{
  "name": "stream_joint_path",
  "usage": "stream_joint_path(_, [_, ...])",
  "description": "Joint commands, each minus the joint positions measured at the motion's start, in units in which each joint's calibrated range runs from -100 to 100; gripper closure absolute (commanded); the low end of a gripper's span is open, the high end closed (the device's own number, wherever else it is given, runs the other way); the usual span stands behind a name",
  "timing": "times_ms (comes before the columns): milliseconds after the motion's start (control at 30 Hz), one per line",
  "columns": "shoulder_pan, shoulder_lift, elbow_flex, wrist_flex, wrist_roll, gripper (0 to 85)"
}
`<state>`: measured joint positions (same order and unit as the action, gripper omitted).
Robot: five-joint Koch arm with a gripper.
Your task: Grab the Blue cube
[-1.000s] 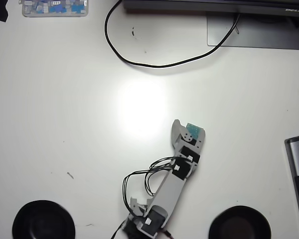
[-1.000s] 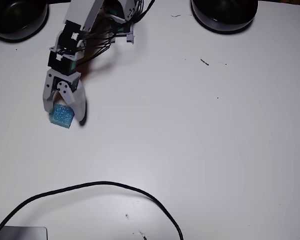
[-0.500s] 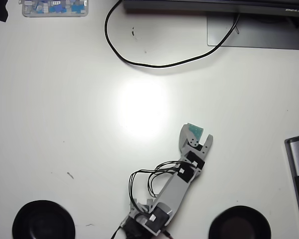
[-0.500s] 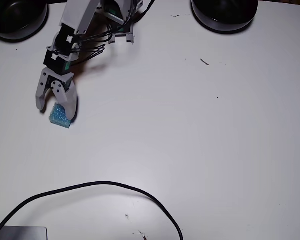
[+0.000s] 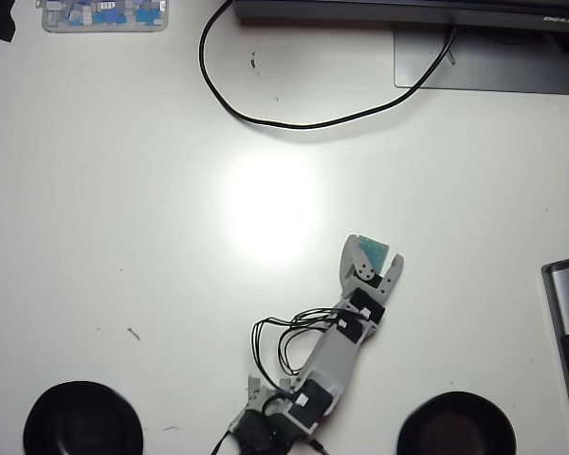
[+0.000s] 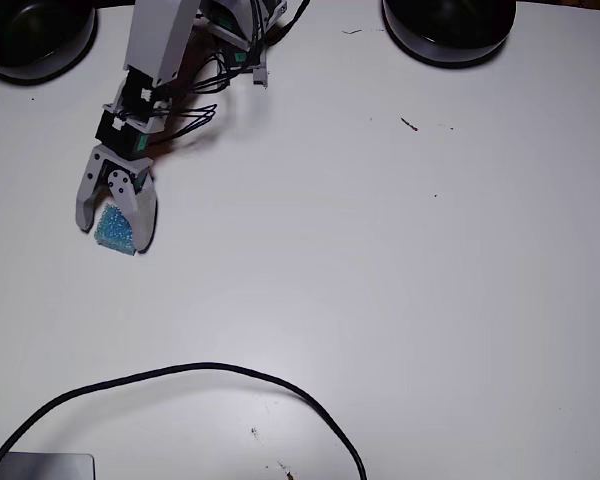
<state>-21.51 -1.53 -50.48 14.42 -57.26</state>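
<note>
The Blue cube [image 6: 115, 229] looks speckled and rough; the table [image 6: 400, 300] smooth, matt white.

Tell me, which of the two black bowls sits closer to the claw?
In the fixed view, the left black bowl is closer to the gripper, which straddles the Blue cube; the right black bowl sits farther off.

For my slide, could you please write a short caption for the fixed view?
Koch arm's gripper straddling the Blue cube on a white table, black cable below.
</note>
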Motion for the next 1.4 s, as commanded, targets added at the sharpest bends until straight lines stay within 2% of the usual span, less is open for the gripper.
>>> stream_joint_path(0, [-0.7,2.3,-0.6,5.4,-0.3,39.1])
stream_joint_path(100, [-1.2,4.8,-2.1,8.3,-0.4,41.9])
stream_joint_path(400, [-2.1,1.7,-3.9,9.1,-0.3,42.5])
stream_joint_path(467, [-2.8,1.1,-4.2,8.5,-0.2,57.0])
stream_joint_path(567, [-3.2,1.3,-4.5,8.5,0.4,66.0])
stream_joint_path(700, [-2.6,0.6,-4.6,8.6,1.2,66.8])
stream_joint_path(733, [-2.6,-0.2,-4.7,8.5,1.3,71.0])
stream_joint_path(833, [-1.9,-4.5,-5.1,6.9,2.1,74.8])
stream_joint_path(1033, [2.7,-17.6,-6.2,1.1,4.2,74.7])
stream_joint_path(1300, [13.4,-30.5,-8.4,-3.4,7.1,75.0])
stream_joint_path(1367, [15.8,-33.2,-10.0,-3.5,7.7,78.2])
